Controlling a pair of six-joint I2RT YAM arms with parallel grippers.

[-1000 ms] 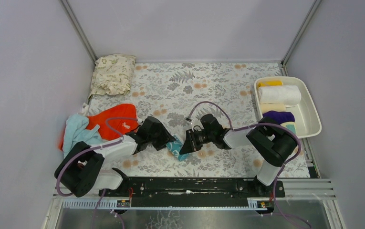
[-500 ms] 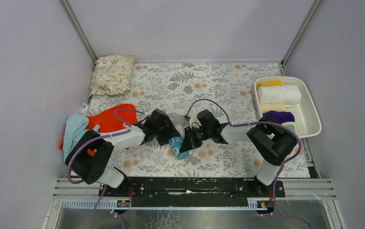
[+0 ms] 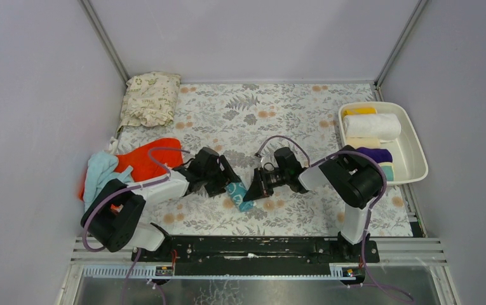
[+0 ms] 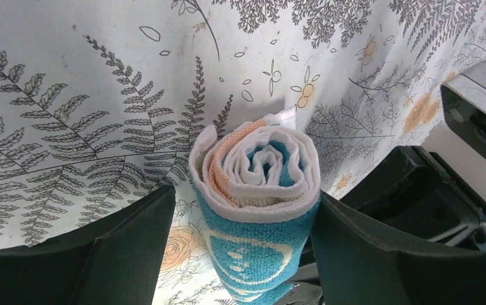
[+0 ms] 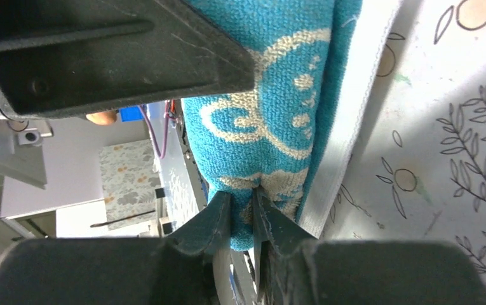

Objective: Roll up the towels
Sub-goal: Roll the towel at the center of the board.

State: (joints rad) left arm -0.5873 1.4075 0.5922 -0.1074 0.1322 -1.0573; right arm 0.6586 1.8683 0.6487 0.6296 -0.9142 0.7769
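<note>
teal towel [image 4: 256, 210] | rolled tight | white-orange spiral end | cream prints

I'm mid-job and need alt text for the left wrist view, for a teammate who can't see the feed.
A rolled teal towel, seen end-on with its white, orange and teal layers in a spiral, sits between the open black fingers of the left gripper. Behind it is the fern-and-flower printed mat.

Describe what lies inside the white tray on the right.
The white tray holds a yellow towel, a rolled white towel, a cream towel and a purple towel. The right arm covers its near-left corner; only a teal edge shows there.
</note>
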